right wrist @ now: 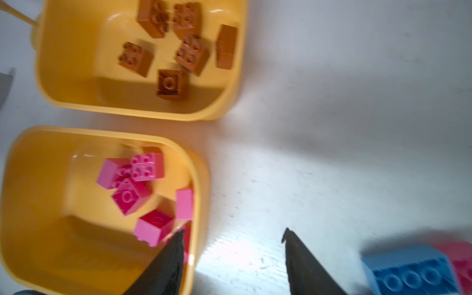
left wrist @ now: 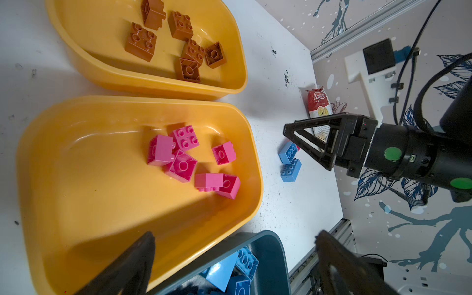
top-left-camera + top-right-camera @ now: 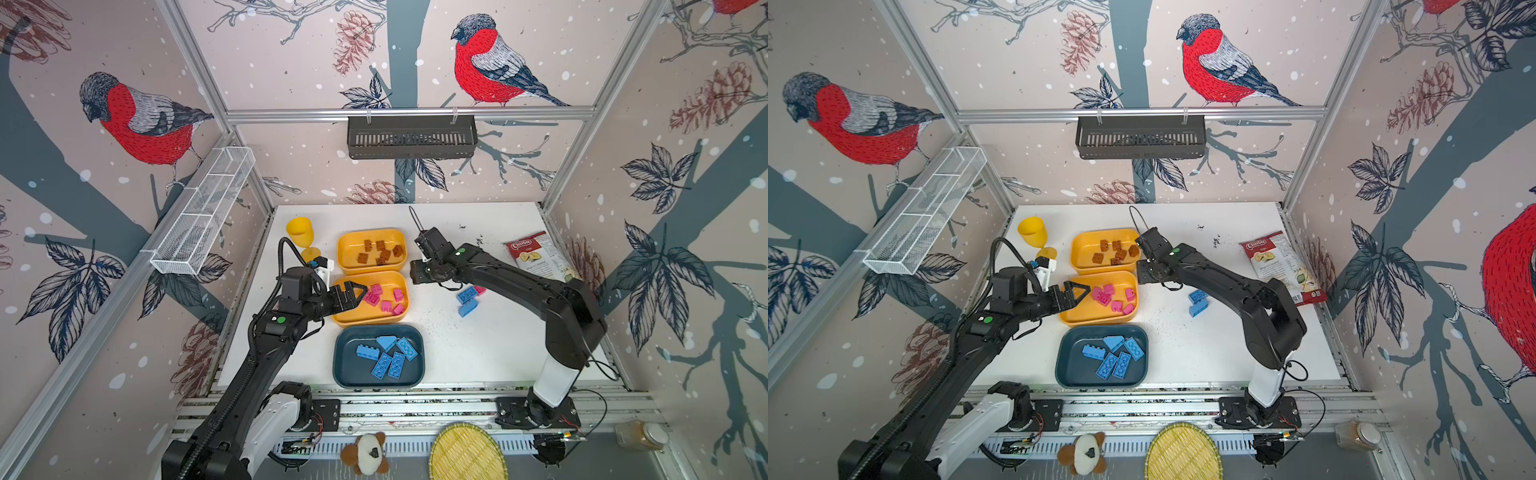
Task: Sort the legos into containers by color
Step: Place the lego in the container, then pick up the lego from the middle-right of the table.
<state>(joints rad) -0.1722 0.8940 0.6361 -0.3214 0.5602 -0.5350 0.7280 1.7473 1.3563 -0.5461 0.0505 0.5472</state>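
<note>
Shows L jaws wide, empty, over tray point(image 3: 374, 320) w/ pink legos point(image 3: 375, 296); R jaws part-open, empty, beside it. Also shows 2 blue legos point(image 3: 468, 308) on table point(image 3: 478, 353), 1 pink lego point(image 1: 462, 260) half-hidden, blurred.

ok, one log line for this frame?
phase: sorting | left gripper: open, over pink-brick tray | right gripper: open, empty | loose on table: two blue bricks, one pink brick

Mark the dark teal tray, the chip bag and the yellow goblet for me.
dark teal tray point(image 3: 349, 372): in a top view, on the bare floor near a corner.
chip bag point(image 3: 536, 257): in a top view, on the printed front.
yellow goblet point(image 3: 299, 232): in a top view, on the bowl's wall.
</note>
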